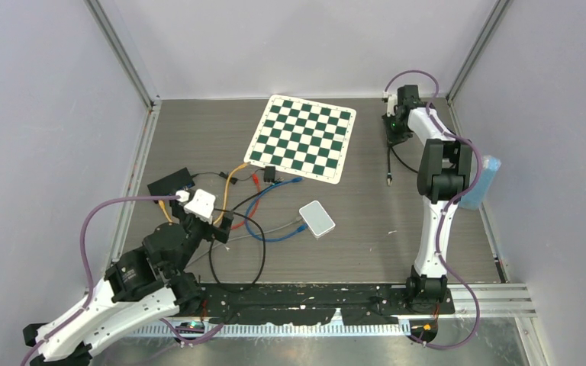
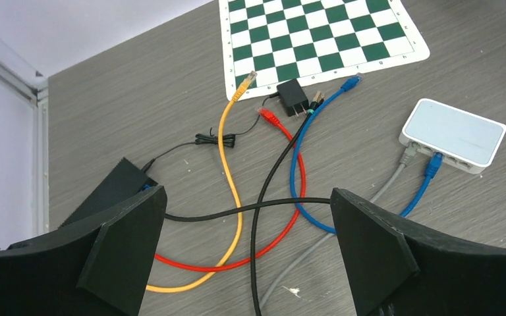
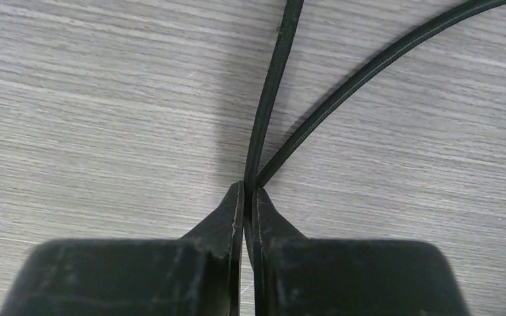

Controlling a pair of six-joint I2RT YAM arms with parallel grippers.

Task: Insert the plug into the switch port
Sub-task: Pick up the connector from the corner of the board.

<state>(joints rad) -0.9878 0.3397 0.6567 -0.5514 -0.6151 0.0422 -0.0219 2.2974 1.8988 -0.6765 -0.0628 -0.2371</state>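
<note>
- The switch, a flat white box, was laid near the middle; two ports were occupied.
- The plug, ending a black cable, was seen well apart, to the right.

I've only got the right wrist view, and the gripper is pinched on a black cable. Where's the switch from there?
Observer: The white switch lies well to the left of the right gripper, beside the cable tangle.
Operator: Are its ports free?
Observer: Not all. A grey cable and a blue cable are already plugged into it.
Operator: Where does my cable end?
Observer: The black cable runs from the gripper toward the near side and ends in what looks like its plug.
</note>
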